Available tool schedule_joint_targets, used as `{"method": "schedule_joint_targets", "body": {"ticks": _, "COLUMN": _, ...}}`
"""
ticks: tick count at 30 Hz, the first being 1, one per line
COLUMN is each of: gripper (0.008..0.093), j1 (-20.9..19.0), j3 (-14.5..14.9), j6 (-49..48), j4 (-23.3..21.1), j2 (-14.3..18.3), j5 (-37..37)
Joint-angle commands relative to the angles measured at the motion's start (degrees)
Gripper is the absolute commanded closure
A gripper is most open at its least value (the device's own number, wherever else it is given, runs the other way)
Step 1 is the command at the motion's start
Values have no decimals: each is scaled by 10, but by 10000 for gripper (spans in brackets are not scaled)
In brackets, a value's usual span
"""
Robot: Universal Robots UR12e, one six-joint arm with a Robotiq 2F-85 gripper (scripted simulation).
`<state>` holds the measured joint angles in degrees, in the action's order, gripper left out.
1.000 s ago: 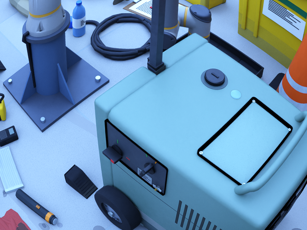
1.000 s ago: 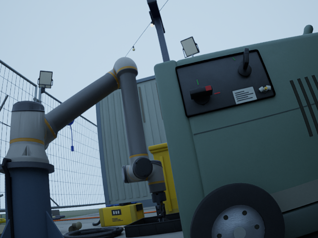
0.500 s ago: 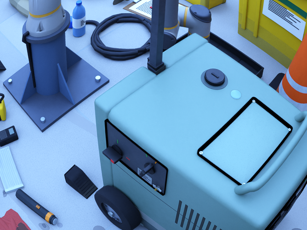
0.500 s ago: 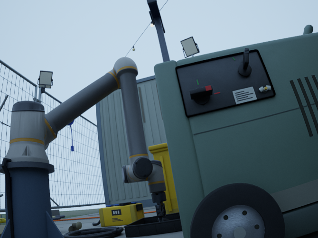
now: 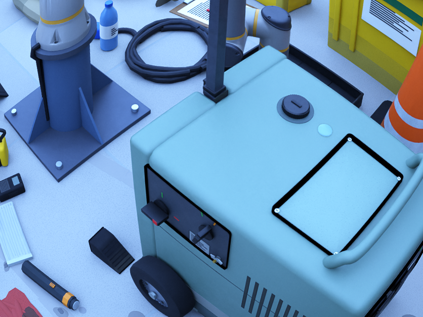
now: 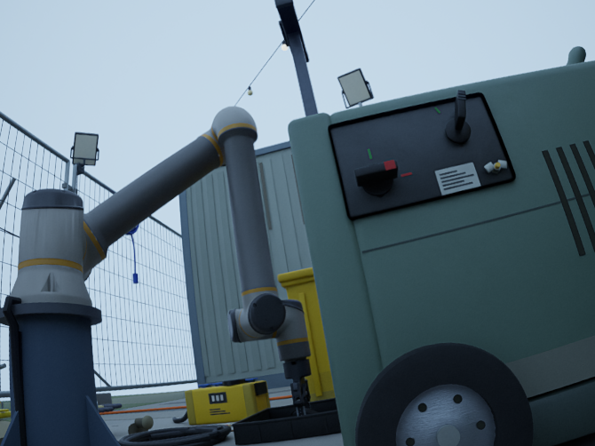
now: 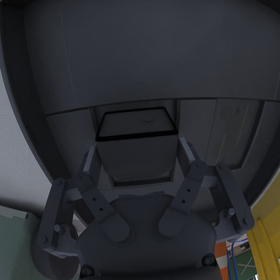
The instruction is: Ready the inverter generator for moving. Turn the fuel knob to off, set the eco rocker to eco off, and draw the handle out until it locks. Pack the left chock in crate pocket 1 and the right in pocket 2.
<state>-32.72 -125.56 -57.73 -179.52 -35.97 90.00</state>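
Behind the teal generator [image 5: 282,176] lies the black crate [image 6: 285,424], and my gripper [image 7: 135,154] hangs down inside it. A dark chock [image 7: 135,141] sits in a crate pocket between my fingers. The gripper is open and holds nothing. A second black chock [image 5: 110,249] lies on the floor by the generator's front wheel [image 5: 162,291]. On the control panel [image 5: 187,218] the fuel knob [image 5: 155,211] points at the red mark. The rocker [image 5: 215,259] sits at the panel's upper corner. The handle mast [image 5: 216,35] stands up from the generator's top.
The crate walls [image 7: 31,104] close in around my fingers. The generator body [image 6: 446,248] stands right beside my wrist. A yellow cabinet [image 5: 377,25], an orange cone [image 5: 409,109], a coiled cable [image 5: 165,49] and a yellow case [image 6: 226,402] surround the crate.
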Motion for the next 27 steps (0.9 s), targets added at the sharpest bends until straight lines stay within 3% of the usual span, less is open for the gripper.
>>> {"method": "schedule_joint_targets", "body": {"ticks": 1, "gripper": 134, "j1": 0, "j3": -1, "j6": 0, "j4": 1, "j2": -3, "j5": 0}}
{"method": "schedule_joint_targets", "body": {"ticks": 8, "gripper": 134, "j1": 0, "j3": -10, "j6": 0, "j4": 19, "j2": -30, "j5": 0}}
{"method": "schedule_joint_targets", "body": {"ticks": 27, "gripper": 134, "j1": 0, "j3": -40, "j6": 0, "j4": 118, "j2": -158, "j5": 0}}
